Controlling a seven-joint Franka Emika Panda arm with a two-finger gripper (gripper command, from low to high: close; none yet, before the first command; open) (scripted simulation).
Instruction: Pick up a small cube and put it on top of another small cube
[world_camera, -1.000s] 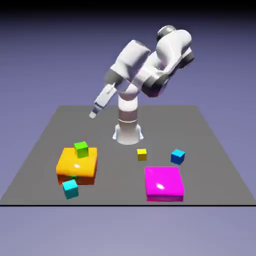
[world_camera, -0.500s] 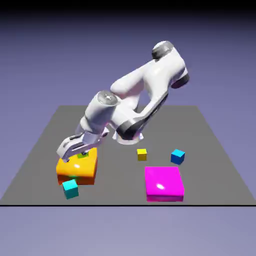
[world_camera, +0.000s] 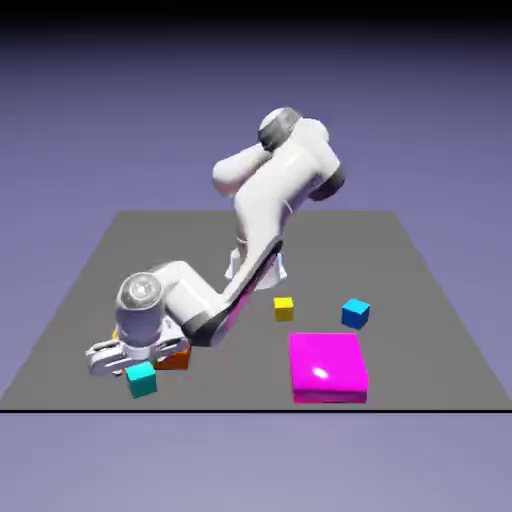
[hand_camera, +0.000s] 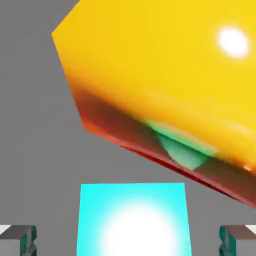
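The small teal cube (world_camera: 141, 379) rests on the grey table, just in front of the flat orange block (world_camera: 176, 358). My gripper (world_camera: 137, 366) has come down directly over it and is open. In the hand view the teal cube (hand_camera: 134, 220) fills the bottom middle, with a grey fingertip (hand_camera: 18, 240) on its left and another (hand_camera: 239, 240) on its right, both clear of its sides. The orange block (hand_camera: 165, 70) looms behind it and shows a greenish reflection on its side. The lime-green cube is hidden behind my arm in the exterior view and is outside the hand view.
A flat magenta block (world_camera: 327, 366) lies toward the exterior view's right. A small yellow cube (world_camera: 284, 309) and a small blue cube (world_camera: 355, 313) sit behind it. The table's front edge (world_camera: 250, 409) runs close to the teal cube.
The arm has swung down from high above the table to low over the teal cube. It now covers the lime-green cube and most of the orange block.
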